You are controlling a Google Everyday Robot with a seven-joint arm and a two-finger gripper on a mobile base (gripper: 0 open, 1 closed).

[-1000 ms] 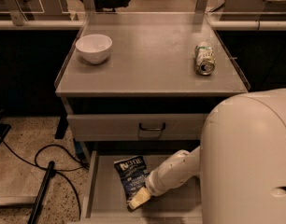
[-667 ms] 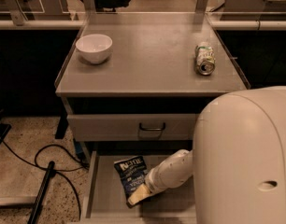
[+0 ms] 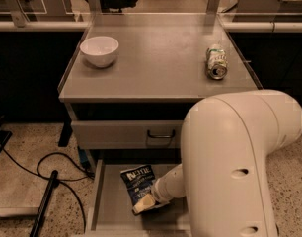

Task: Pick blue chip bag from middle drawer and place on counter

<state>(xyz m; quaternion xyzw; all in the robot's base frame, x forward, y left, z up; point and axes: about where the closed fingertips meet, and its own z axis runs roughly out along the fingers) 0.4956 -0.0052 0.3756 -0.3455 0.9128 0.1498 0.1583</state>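
Note:
The blue chip bag (image 3: 137, 180) lies flat on the floor of the open middle drawer (image 3: 107, 197), at the bottom of the camera view. My gripper (image 3: 144, 205) is down in the drawer at the near end of the bag, on or just above its lower edge, with the white forearm slanting in from the right. My arm's large white housing hides the right half of the drawer. The counter (image 3: 156, 63) is the grey top of the cabinet above.
A white bowl (image 3: 99, 50) stands at the counter's left rear. A green-and-silver can (image 3: 216, 62) lies on its side at the right. The upper drawer front with a black handle (image 3: 161, 134) is closed. Black cables (image 3: 47, 169) lie on the floor at left.
My arm's white housing has shifted left and covers more of the drawer. The gripper has stayed at the near end of the bag, and the bag has not visibly moved.

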